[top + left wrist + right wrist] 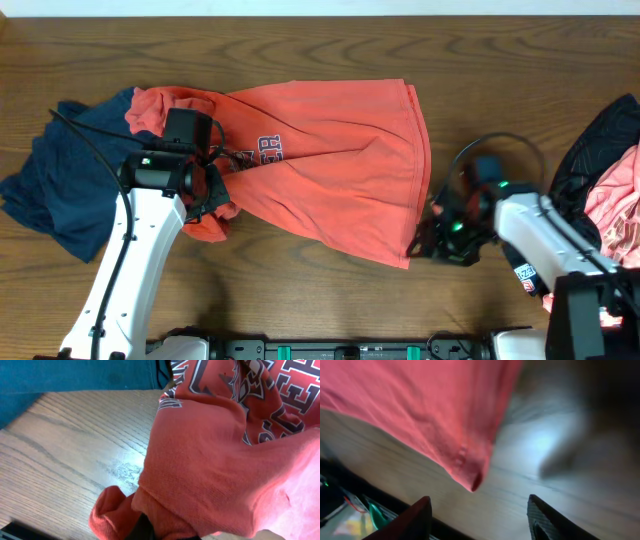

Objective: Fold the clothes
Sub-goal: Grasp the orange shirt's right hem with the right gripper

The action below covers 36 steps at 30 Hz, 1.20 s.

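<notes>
Wood makes up the big brown table (320, 40), and all the clothes are laid on it. An orange-red shirt (330, 170) is spread across the middle of the table, with dark letters printed on it near its left side. Its left end is bunched up into a lump, and its right edge is laid almost straight.

A dark blue piece of clothing (60, 190) is crumpled at the left, and its edge is tucked under the shirt's left end. A black and pink heap of clothes (605, 170) is piled at the far right edge, well apart from the shirt.

The left gripper (208, 192) is set on the bunched left end of the shirt. In the left wrist view, shirt cloth (215, 470) is gathered tight down by a dark finger (144, 529), so the shirt is pinched there.

The right gripper (425, 243) is placed just beside the shirt's lower right corner. In the right wrist view, its two fingers (417, 520) are spread wide apart. The shirt corner (472, 480) is seen above the gap, and nothing is gripped.
</notes>
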{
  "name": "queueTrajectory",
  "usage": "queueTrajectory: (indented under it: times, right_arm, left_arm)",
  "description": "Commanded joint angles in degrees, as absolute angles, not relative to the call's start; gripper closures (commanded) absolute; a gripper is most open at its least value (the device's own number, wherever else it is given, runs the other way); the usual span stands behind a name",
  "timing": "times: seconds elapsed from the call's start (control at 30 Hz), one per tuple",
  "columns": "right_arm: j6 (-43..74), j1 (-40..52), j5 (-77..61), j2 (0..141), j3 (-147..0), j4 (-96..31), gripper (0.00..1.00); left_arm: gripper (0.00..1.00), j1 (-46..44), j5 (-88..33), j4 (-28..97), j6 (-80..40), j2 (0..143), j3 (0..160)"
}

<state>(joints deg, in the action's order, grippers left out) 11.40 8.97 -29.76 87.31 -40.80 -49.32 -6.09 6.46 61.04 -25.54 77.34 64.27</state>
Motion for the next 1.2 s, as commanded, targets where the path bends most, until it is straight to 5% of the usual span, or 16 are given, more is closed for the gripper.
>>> queueTrajectory:
  times: [0.0,0.4,0.57,0.7,0.9,1.17]
  right_arm:
    - [20.18,13.93,-32.42,87.13,-37.8,-45.25,0.41]
    - [34.13,22.9,-20.25,87.13,-35.81,-38.13,0.44]
    - [38.89,22.98,-16.82,87.15,-35.81,-37.6,0.8]
    - [39.59,22.57,-15.57,87.15,-35.81,-35.24,0.99]
    - [36.84,18.74,-10.85,86.5,-39.86,-33.45,0.99]
    - [27.38,2.92,0.84,84.31,-57.76,-48.86,0.99]
  left_arm:
    - [0.93,-5.8,7.99,61.01,-26.04,76.62,64.62]
    - [0.93,-5.8,7.99,61.01,-26.04,76.62,64.62]
    - [0.93,-5.8,7.97,61.01,-26.04,76.62,64.62]
    - [0.93,-5.8,7.97,61.04,-26.04,76.62,64.62]
    - [0.93,-5.82,5.89,60.99,-26.04,76.62,64.62]
    - [0.93,-7.79,-7.05,61.01,-26.04,76.73,63.22]
